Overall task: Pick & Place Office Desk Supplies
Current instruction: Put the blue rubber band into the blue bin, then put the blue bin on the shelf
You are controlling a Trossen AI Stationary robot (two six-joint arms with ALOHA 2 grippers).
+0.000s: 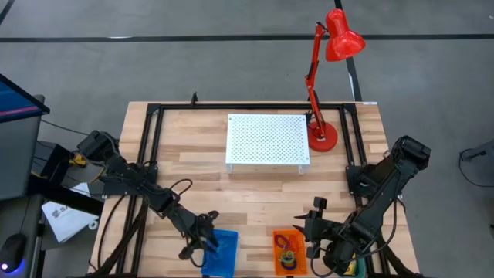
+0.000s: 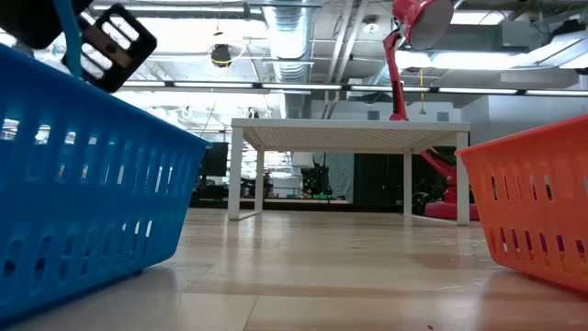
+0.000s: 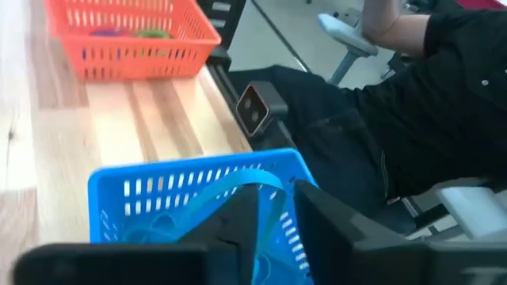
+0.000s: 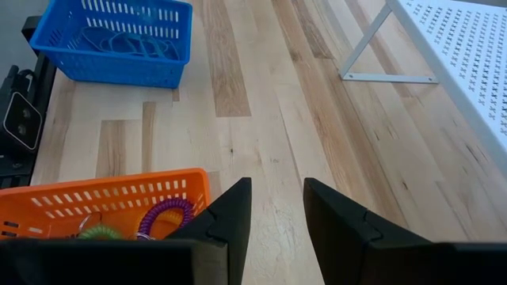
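Observation:
My left gripper is over the blue basket, at the near left of the table, opening to let go of a thin blue loop. In the low view it shows at the top left. Several more bluish loops lie in the blue basket. My right gripper is open and holds nothing. It hovers beside the orange basket, on the side toward the far edge. That basket holds a purple coiled loop and a green one. My left gripper no longer pinches the blue loop between its two fingers. The band arches out past the fingertips over the blue basket. A strip of it runs down to the basket's rim. Whether it touches the basket I cannot tell.
The white perforated stand occupies the far middle, with the red lamp at its right. Bare wood lies between the stand and the two baskets. A person in dark sleeves sits beyond the table's near edge.

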